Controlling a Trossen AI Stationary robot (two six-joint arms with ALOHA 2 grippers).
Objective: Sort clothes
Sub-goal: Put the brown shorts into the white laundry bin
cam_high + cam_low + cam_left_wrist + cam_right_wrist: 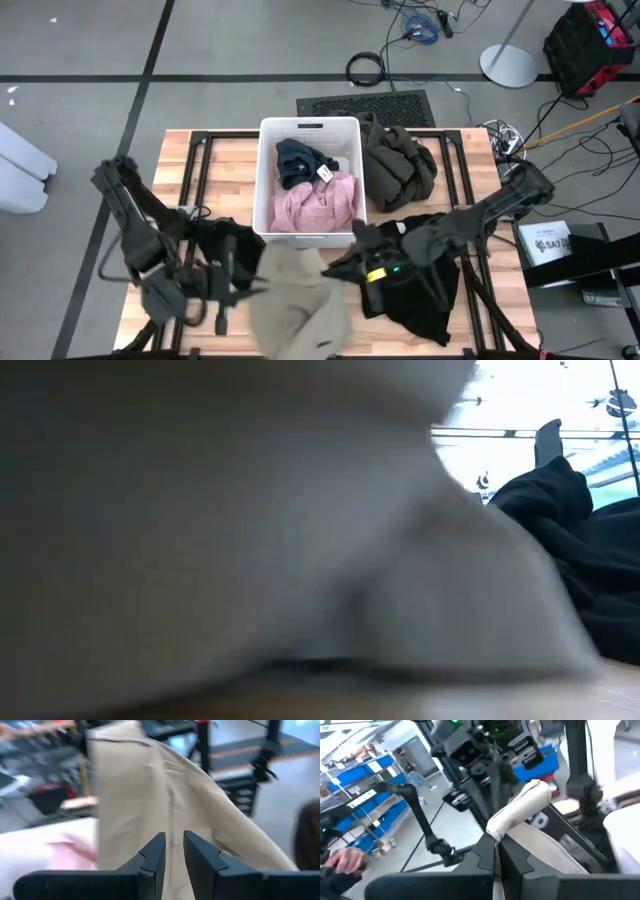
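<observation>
A tan-beige garment (295, 305) hangs between my two grippers over the table's near middle. It fills most of the low view (250, 530). My left gripper (258, 287) is part open at its left part and my right gripper (335, 268) is shut on its right part. The white bin (310, 124) at the far middle holds a dark teal garment (298, 158) and a pink one (315, 205). An olive-brown garment (400, 165) lies on the table right of the bin. Black clothes (420, 295) lie at the near right. My left gripper (172, 852) holds its two fingers apart in front of the tan-beige garment's cloth (172, 827), coming nearly level from the table's left. The cloth spreads out wide beyond the fingers. One layer or several, I cannot tell. My right gripper (497, 855) pinches a bunched, rolled edge of the tan-beige garment (517, 815) between its two fingers, coming level from the table's right. The roll stands up past the fingertips, and the rest of the cloth (550, 850) falls away slack below.
The black pile (580, 550) rises just right of the hanging garment. A bare strip of wooden tabletop (215, 165) lies left of the bin. Beyond the table are floor cables (420, 25) and a red case (590, 40).
</observation>
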